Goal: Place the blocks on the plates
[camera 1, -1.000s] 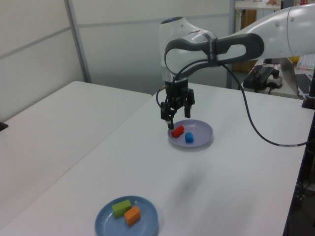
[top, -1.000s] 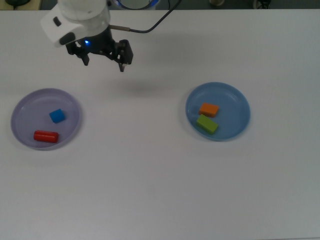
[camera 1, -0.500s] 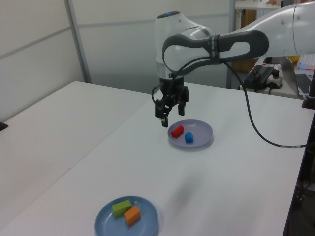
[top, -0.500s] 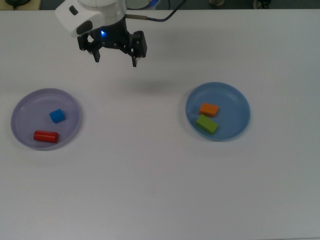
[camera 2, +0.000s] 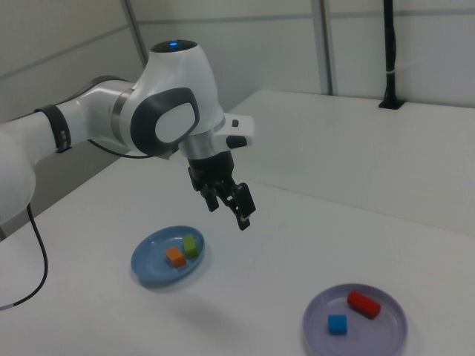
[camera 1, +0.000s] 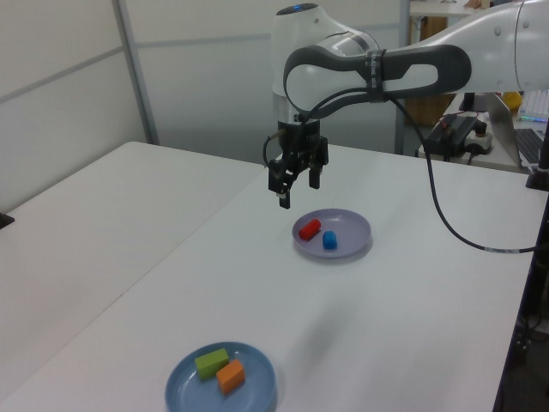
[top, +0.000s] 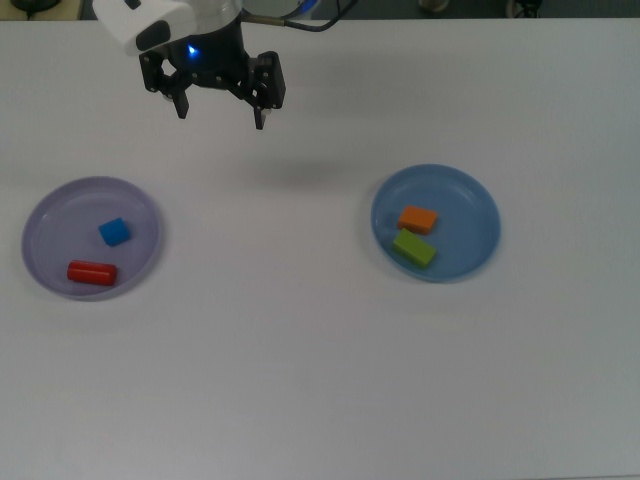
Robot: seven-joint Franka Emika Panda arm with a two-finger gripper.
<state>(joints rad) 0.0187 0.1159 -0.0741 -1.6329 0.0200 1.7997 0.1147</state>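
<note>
The lavender plate (top: 48,222) lies at the top view's left and holds a blue cube (top: 114,232) and a red cylinder (top: 91,272). At the top view's right, the light blue plate (top: 462,196) holds an orange block (top: 418,219) and a green bar (top: 414,248). My gripper (top: 221,116) hangs open and empty above the table's far side, between the two plates and well above them. In the left view the gripper (camera 1: 297,190) is above and left of the lavender plate (camera 1: 353,227). The right view has the gripper (camera 2: 229,214) above the light blue plate (camera 2: 148,265).
A black cable (camera 1: 442,215) runs from the arm down past the table's right edge in the left view. A second white table (camera 1: 77,223) stands beside this one, on the left view's left. Bare white tabletop (top: 300,350) lies between and in front of the plates.
The open, empty gripper has risen and drifted toward the far edge of the table, turning slightly. The blocks and plates have not moved.
</note>
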